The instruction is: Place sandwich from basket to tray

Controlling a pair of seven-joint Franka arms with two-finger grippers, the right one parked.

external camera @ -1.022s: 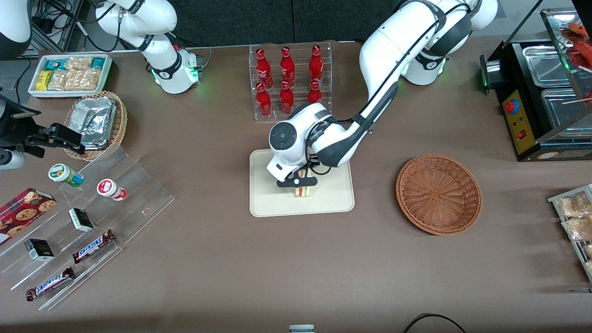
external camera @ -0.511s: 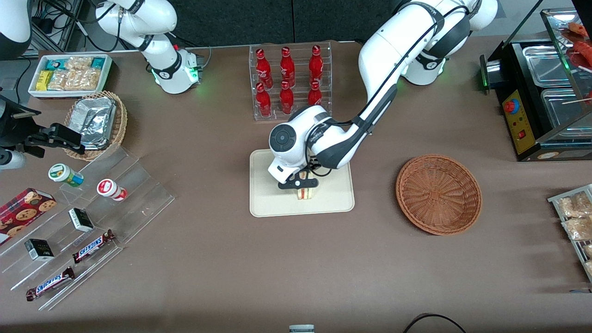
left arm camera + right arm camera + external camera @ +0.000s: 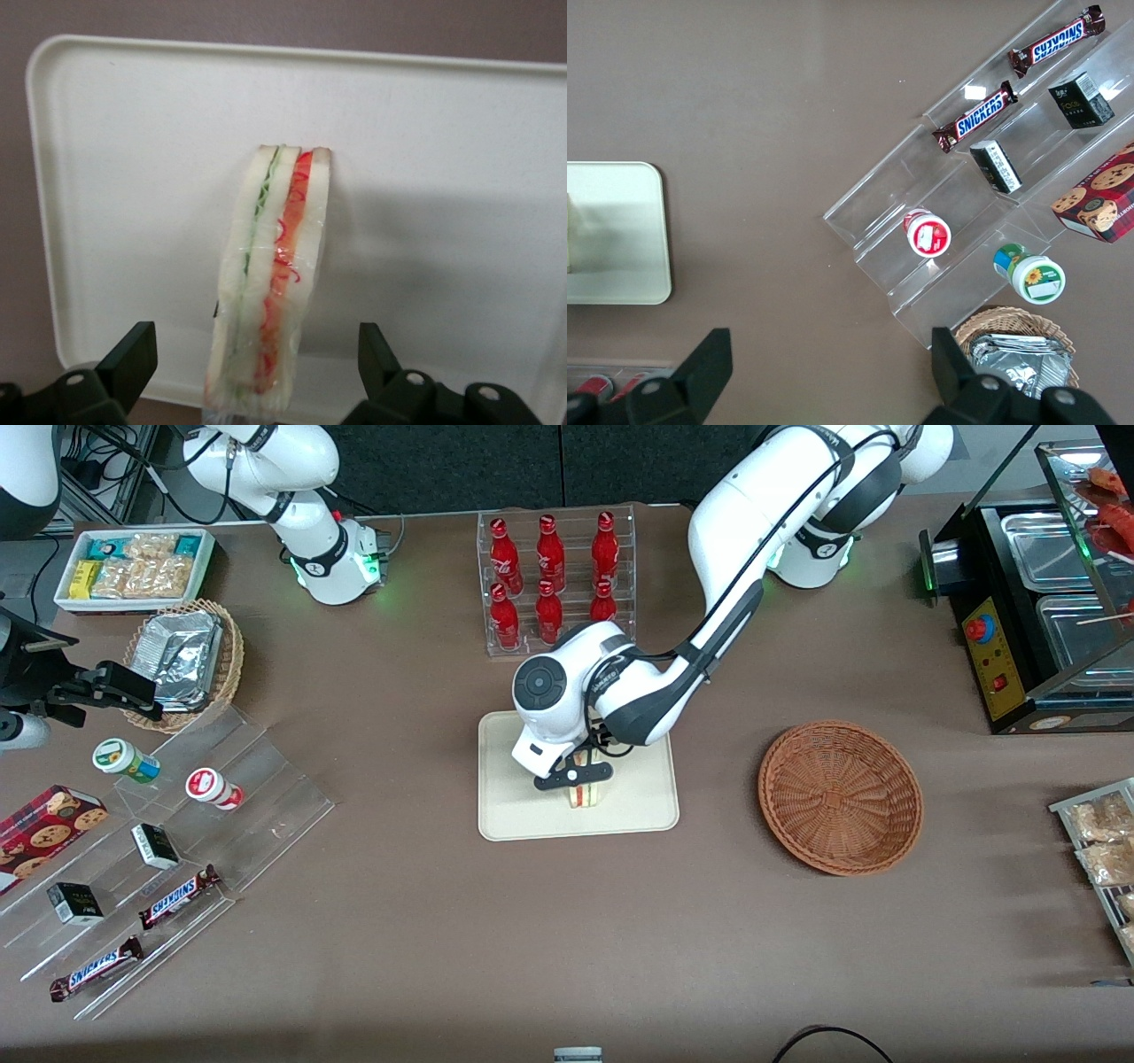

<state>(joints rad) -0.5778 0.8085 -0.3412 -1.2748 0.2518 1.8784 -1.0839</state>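
Sandwich (image 3: 270,283) stands on its edge on the tray (image 3: 443,133), near the tray's middle, clear of the rim. Gripper (image 3: 574,776) hovers above it, jaws spread and released; basket (image 3: 840,795) sits empty.

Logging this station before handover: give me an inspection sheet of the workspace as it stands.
Surface: brown table, bare near the front camera.
Job's things: sandwich stands on edge on the tray; basket holds nothing, toward the working arm's end.
Clutter: bottle rack, farther from the camera than the tray; clear shelf with candy bars, cups and boxes, foil basket and snack bin toward the parked arm's end.
Claw: claw open above the tray, fingers apart on either side of the sandwich.
Cables: black cable at the near table edge.
Surroundings: food warmer at the working arm's end.
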